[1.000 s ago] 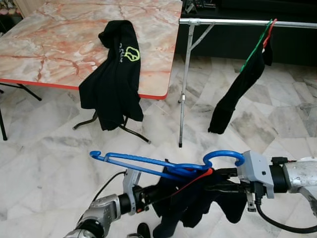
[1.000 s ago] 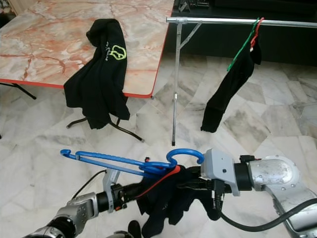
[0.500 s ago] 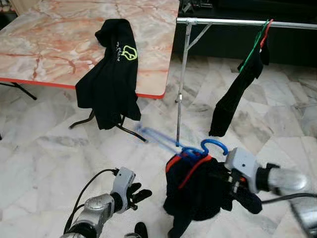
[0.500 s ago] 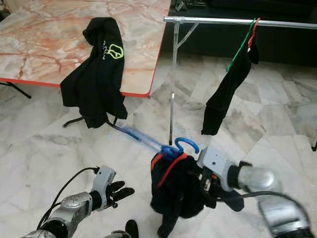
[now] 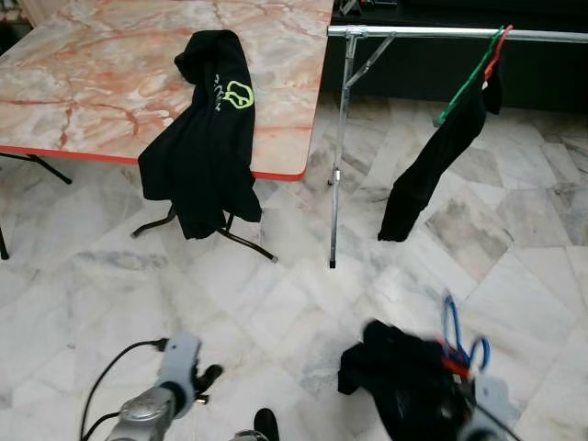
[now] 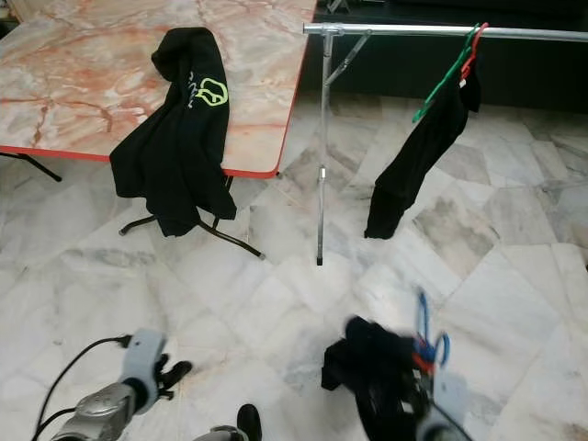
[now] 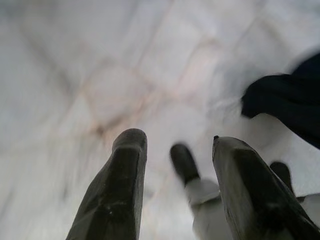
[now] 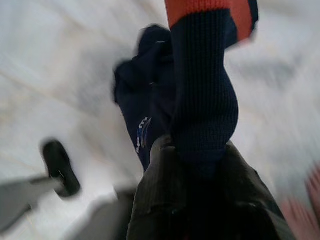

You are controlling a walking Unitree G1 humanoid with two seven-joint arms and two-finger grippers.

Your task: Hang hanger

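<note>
The blue hanger carries a dark navy garment with an orange-red collar band, low at my right above the floor and blurred. In the right wrist view my right gripper is shut, its fingers pinching the navy knit at the hanger. My left gripper hangs low at my left, open and empty, with my foot beyond its fingers. The silver clothes rail runs across the back right, well beyond both grippers.
On the rail a black garment hangs from green and red hangers. The rail's upright leg stands mid-floor. A marble-top table with a black shirt draped over its red edge is at the back left.
My right arm has dropped down and to the right with the hanger and garment. My left gripper has let go of them and sunk to the lower left.
</note>
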